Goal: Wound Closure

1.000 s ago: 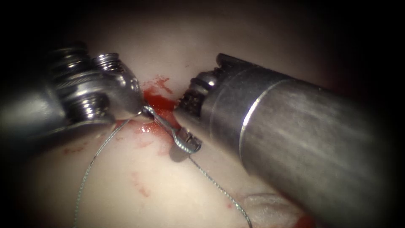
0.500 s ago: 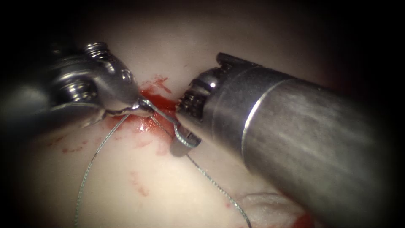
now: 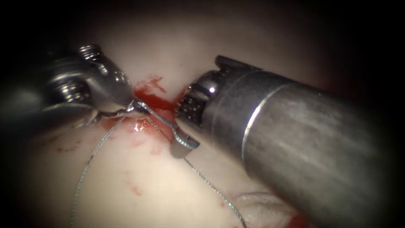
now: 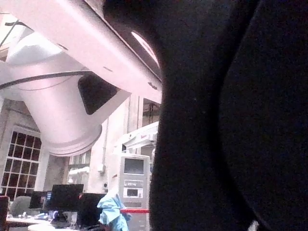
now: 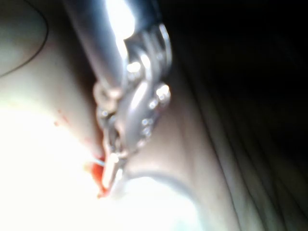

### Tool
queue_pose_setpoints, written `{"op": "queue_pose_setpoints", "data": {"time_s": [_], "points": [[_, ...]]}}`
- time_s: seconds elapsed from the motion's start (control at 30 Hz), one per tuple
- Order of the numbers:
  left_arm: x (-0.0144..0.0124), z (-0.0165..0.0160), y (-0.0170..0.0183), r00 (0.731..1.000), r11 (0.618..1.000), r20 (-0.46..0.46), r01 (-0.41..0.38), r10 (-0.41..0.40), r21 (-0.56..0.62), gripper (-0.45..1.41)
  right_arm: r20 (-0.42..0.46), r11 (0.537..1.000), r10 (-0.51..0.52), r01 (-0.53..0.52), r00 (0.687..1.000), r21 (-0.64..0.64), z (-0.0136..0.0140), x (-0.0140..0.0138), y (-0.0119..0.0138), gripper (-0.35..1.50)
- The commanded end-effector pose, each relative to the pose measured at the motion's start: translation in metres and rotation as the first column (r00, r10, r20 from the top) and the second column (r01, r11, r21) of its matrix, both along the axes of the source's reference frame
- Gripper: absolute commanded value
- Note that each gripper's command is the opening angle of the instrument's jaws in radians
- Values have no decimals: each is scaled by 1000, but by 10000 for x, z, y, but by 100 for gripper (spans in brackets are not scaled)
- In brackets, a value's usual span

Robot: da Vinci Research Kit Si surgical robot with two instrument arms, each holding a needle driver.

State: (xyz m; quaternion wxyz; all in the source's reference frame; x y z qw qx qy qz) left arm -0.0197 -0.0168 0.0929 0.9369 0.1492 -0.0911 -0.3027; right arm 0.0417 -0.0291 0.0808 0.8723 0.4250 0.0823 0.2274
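Observation:
On the pale tissue (image 3: 160, 190), red fluid (image 3: 154, 101) marks the cut. My left tool (image 3: 134, 105) comes in from the left, its jaws shut on the thread. The thread between the tools lies just above the cut and I cannot tell whether it enters the tissue. My right tool (image 3: 183, 143) comes in from the right, the thread looped around its jaws. Its jaws (image 5: 111, 171) also look closed over the red fluid in the right wrist view. Thread (image 3: 215, 190) trails from the right jaws toward the near edge. A second strand (image 3: 90, 160) runs down from under the left tool.
The right tool's thick shaft (image 3: 303, 147) covers the tissue on the right. A raised fold of tissue (image 3: 261, 207) with more red fluid lies near the bottom edge. Faint red smears (image 3: 135, 188) dot the tissue left of the thread.
The left tool has drawn a little to the left and up, taking its end of the thread with it. The right tool's jaws have shifted only slightly left.

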Motion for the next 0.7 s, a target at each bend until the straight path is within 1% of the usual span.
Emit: {"op": "queue_pose_setpoints", "data": {"time_s": [0.03, 0.13, 0.2, 0.23, 0.3, 0.33, 0.37, 0.43, 0.57, 0.67, 0.7], "points": [[-5, -5, 12, 1000, 1000, 4, 3, -3, -4, -45, 12, 1000, -4, 4, 1000, -13, 0, 6, 11, -16], [-6, -5, 12, 1000, 1000, 3, 4, -4, -5, -45, 24, 1000, -12, 12, 1000, -23, 1, 3, 11, -15], [-6, -4, 11, 1000, 1000, 4, 3, -3, -3, -45, 32, 1000, -5, 6, 999, -20, 1, 2, 12, -6], [-6, -4, 11, 1000, 1000, 4, 3, -3, -3, -45, 32, 1000, -5, 6, 999, -20, 1, 2, 12, -6], [-5, -4, 11, 1000, 1000, 6, 3, -3, -1, -45, 31, 1000, -7, 8, 999, -21, 2, 1, 11, 4], [-5, -4, 11, 1000, 1000, 6, 3, -3, -1, -45, 31, 1000, -9, 10, 999, -22, 2, 1, 9, 22], [-5, -4, 11, 1000, 1000, 6, 3, -3, -1, -45, 34, 1000, -5, 5, 999, -23, 2, 1, 8, 26], [-5, -4, 11, 1000, 1000, 7, 2, -2, 1, -45, 34, 1000, -12, 12, 999, -20, 2, -1, 6, 39], [-5, -3, 11, 1000, 1000, 8, 2, -2, 3, -45, 40, 1000, -14, 15, 999, -19, 1, -1, 3, 44], [-5, -1, 9, 1000, 1000, 11, 3, -3, 4, -45, 69, 1000, -11, 11, 998, 4, 1, -1, -1, 49], [-5, 1, 8, 1000, 1000, 12, 3, -3, 6, -45, 83, 1000, -15, 14, 996, 15, 2, -2, -5, 46]]}}
